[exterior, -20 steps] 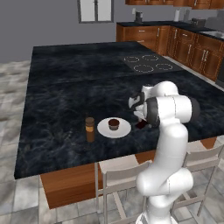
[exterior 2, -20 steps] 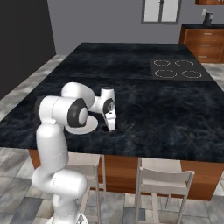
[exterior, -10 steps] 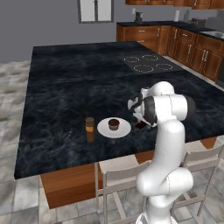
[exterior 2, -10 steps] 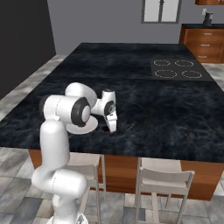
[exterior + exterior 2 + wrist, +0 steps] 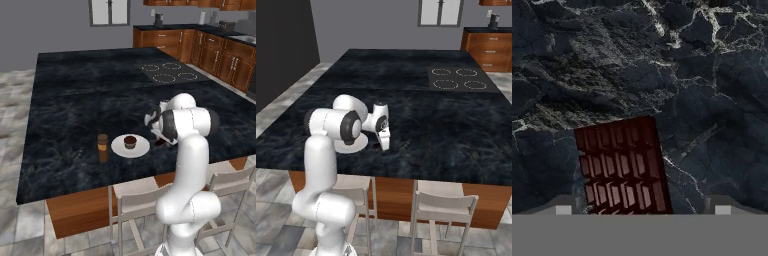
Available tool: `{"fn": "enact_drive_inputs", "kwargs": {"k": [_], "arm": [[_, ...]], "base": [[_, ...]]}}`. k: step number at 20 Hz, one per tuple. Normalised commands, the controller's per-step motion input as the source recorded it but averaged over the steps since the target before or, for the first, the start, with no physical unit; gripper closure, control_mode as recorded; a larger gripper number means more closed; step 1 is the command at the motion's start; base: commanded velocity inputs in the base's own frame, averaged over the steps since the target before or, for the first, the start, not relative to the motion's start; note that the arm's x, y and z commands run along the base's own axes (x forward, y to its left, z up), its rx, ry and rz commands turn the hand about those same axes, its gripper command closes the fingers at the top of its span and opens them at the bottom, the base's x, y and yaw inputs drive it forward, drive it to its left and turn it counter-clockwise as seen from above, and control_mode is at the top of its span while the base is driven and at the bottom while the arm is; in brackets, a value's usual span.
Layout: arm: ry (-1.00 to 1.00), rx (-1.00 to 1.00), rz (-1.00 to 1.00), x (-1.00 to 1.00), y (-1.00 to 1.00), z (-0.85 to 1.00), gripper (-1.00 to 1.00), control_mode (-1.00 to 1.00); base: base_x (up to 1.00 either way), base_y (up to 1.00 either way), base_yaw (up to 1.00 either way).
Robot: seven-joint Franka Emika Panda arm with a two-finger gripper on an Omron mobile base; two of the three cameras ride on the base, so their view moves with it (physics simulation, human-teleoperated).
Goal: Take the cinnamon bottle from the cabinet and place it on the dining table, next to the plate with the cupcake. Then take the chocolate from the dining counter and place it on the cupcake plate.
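Your gripper [image 5: 384, 145] dropped lower, jaws spread over the flat dark-brown ridged chocolate [image 5: 623, 167] near the marbled table's [image 5: 70, 90] front edge; the brown cinnamon bottle [image 5: 103, 147] stood placed, the chocolate unlifted.

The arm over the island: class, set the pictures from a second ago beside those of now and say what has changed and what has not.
The gripper has sunk lower towards the black stone top, onto the chocolate, which lies flat between its fingertips, not yet gripped or lifted. Unchanged: the cinnamon bottle stands beside the plate, with the cupcake on it.
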Motion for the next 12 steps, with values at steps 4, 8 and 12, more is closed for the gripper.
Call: {"fn": "enact_drive_inputs", "kwargs": {"k": [4, 8, 12], "arm": [[-0.03, 0.00, 0.00, 0.06, -0.01, -0.28, -1.00, -1.00], [-0.01, 0.00, 0.00, 0.00, 0.00, -0.39, 1.00, -1.00], [0.00, 0.00, 0.00, 0.00, 0.00, -0.35, 1.00, -1.00]], "base": [[0.00, 0.00, 0.00], [0.00, 0.00, 0.00], [0.00, 0.00, 0.00]]}}
